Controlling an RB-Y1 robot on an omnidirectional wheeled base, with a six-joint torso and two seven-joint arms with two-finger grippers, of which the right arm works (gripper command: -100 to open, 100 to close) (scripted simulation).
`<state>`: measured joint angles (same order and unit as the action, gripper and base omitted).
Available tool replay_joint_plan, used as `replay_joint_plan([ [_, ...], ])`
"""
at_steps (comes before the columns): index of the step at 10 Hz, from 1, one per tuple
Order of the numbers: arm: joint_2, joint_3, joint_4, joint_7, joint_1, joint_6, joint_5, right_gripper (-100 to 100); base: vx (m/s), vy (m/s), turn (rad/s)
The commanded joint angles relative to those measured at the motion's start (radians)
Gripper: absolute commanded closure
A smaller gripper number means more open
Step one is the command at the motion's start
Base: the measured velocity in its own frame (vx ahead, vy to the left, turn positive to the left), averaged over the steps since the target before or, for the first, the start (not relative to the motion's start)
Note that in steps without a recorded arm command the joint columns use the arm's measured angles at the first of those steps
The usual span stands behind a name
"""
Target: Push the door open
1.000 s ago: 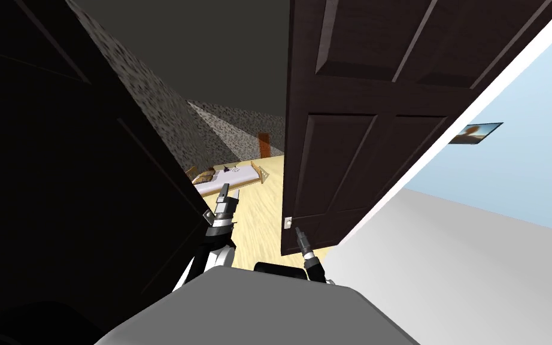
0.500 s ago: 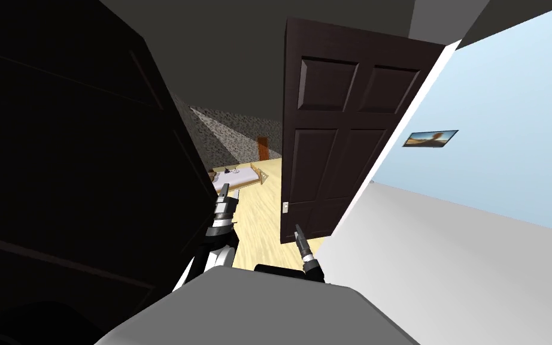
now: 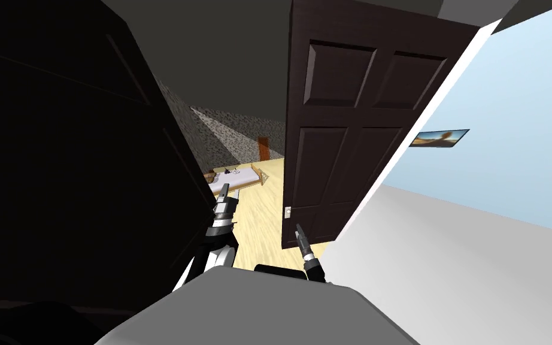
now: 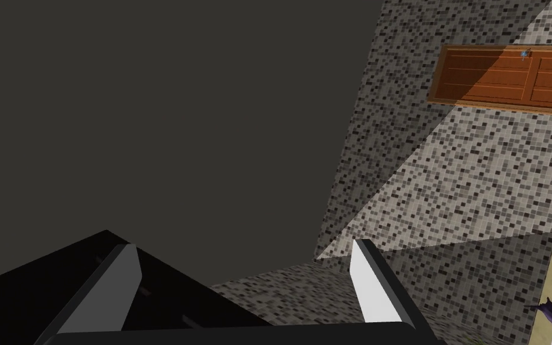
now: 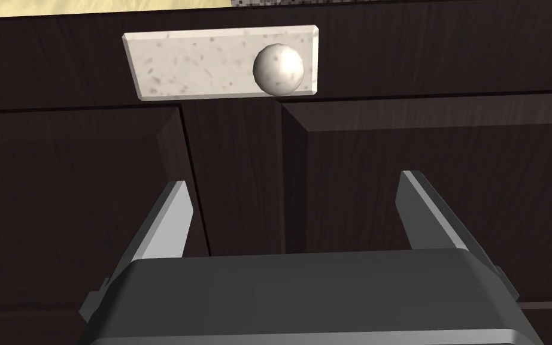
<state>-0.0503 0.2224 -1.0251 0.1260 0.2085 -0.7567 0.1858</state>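
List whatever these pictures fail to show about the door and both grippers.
- Contact: whether the right gripper touches the dark door. The right wrist view looks along its fingers, and the head view shows it too small.
- Door's top corner: cut by the head view's upper edge.
- Small things on the white-topped furniture past the doorway: too small in the head view.
- Large dark surface beside the left gripper: too dim in the head view to identify.

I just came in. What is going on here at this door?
The robot is working on a dark panelled door, which stands partly open. Its right tool, open, faces the door panel close to the pale round knob; whether it touches cannot be told. The left tool, also open, points through the gap toward a speckled wall.
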Motion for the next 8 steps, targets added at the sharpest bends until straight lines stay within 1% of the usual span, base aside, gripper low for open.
replay_joint_plan([
  [1,0.001,-0.005,0.012,-0.005,-0.01,-0.004,-0.003,-100,0.221,0.059,0.028],
  [3,0.008,-0.012,0.026,-0.011,-0.023,-0.008,-0.007,-100,0.206,0.095,0.029],
  [6,0.027,-0.023,0.047,-0.02,-0.041,-0.014,-0.013,-100,0.218,0.063,0.025],
  [7,0.024,-0.02,0.041,-0.018,-0.038,-0.011,-0.011,-100,0.098,0.02,-0.007],
  [8,0.024,-0.02,0.041,-0.018,-0.038,-0.011,-0.011,100,-0.024,-0.001,0.001],
])
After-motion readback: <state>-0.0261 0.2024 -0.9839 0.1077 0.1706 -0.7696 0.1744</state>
